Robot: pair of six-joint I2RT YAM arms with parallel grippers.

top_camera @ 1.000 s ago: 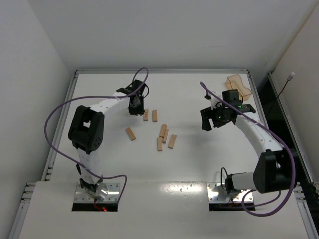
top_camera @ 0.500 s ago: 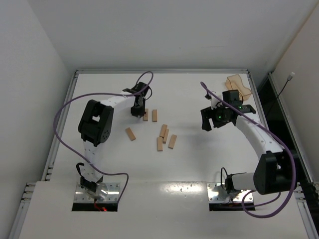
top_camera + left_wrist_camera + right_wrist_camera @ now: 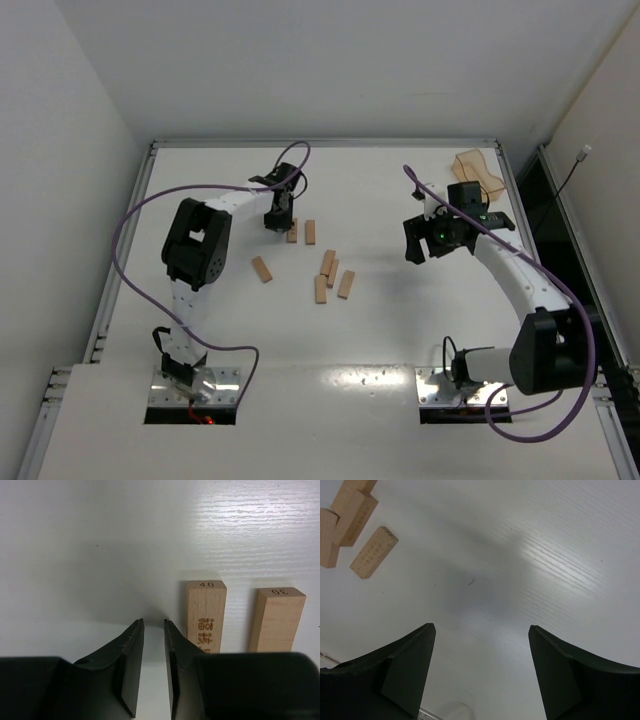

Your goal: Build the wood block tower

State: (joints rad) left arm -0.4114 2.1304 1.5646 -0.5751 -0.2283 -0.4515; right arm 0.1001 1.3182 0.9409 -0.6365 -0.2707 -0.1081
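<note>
Evidently lining up a pick, the left gripper [image 3: 154, 623] sits just beside 2 wood blocks [image 3: 206, 611], fingers narrowly apart, empty; the right gripper [image 3: 481, 628] idles, fingers wide.

The light tan rectangular wooden block [image 3: 206, 612] at centre right carries "40" on its end, with an unreadable engraving; the matching wooden block [image 3: 276, 617] beside it carries "30".

Robot lab: white-walled bench [image 3: 380, 190], 2 bolted arms [image 3: 225, 205] w/ cables [image 3: 128, 215].
</note>
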